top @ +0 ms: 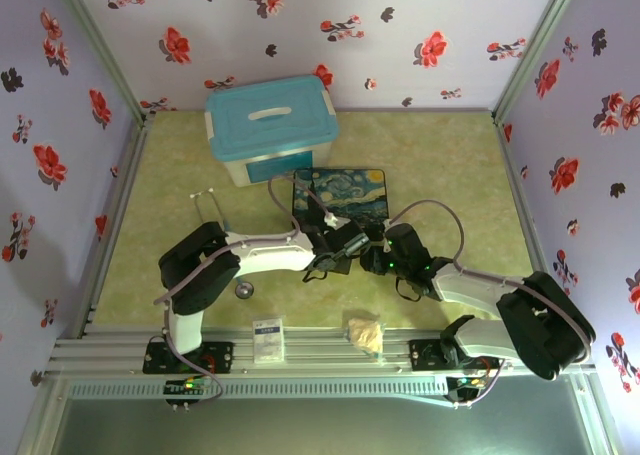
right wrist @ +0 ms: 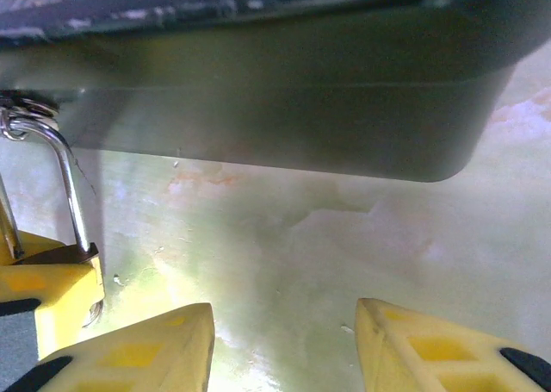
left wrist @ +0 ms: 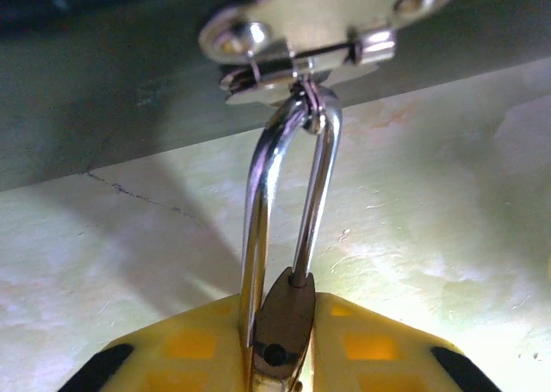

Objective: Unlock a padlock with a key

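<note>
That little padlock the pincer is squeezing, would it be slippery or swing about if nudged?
Probably hard and stiff: the padlock looks like solid metal, likely heavy for its size. Its shiny loop looks smooth, so maybe slippery. Since the loop hangs through the box latch, it would likely swing rather than roll if the left pincer let go.

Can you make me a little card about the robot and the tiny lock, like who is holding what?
holder: left tool, shut on the padlock
lock's loop: shackle hooked through the hasp on the tin box
other arm: right tool, open, nothing between its fingers, close beside the padlock
farther back: blue-lidded box
</note>
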